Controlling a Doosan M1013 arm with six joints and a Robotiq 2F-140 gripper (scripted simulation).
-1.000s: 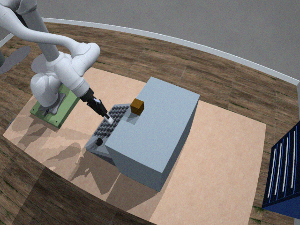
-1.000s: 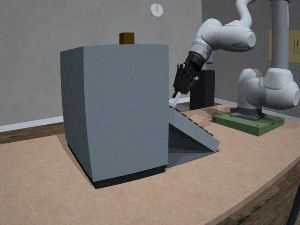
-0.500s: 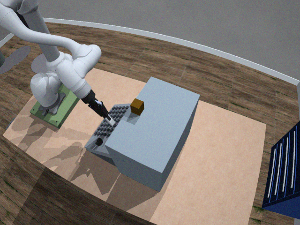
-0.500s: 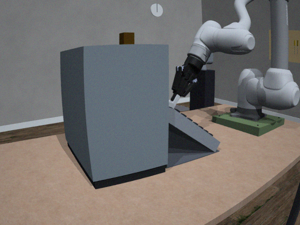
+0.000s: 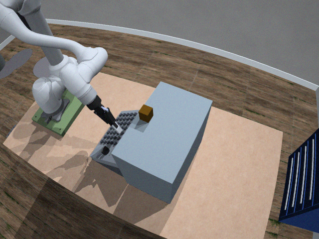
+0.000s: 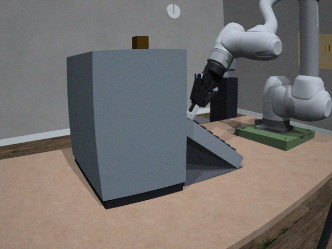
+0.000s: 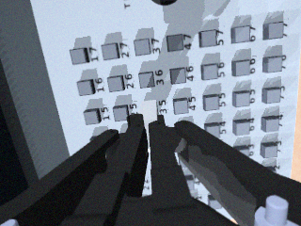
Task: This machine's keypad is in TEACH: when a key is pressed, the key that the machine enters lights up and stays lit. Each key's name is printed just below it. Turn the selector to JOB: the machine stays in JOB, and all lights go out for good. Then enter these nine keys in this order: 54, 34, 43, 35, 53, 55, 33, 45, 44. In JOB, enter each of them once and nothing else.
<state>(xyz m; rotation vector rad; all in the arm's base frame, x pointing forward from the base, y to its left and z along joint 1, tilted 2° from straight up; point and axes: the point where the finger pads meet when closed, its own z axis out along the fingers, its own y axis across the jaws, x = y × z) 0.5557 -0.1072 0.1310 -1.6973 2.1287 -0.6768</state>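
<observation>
The grey machine (image 5: 167, 128) (image 6: 128, 120) has a sloped keypad (image 5: 126, 116) (image 6: 214, 144) (image 7: 61, 28) on its front, with rows of small grey keys. My gripper (image 5: 117, 128) (image 6: 191, 114) (image 7: 150, 112) is shut on a pale stick. The stick's tip is down on the keypad close to the machine's wall. In the wrist view the tip sits at the key labelled 35, between key 25 (image 7: 120, 113) and key 45 (image 7: 181, 105). No key looks lit. The dark selector knob (image 5: 104, 150) (image 7: 165, 1) sits at the panel's end; I cannot tell its setting.
A brown block (image 5: 145, 113) (image 6: 140, 42) stands on the machine's top near the keypad. The arm's green base (image 5: 60, 120) (image 6: 273, 138) is beside the keypad. A blue cabinet (image 5: 301, 179) stands far right. A dark box (image 6: 225, 99) stands behind the arm.
</observation>
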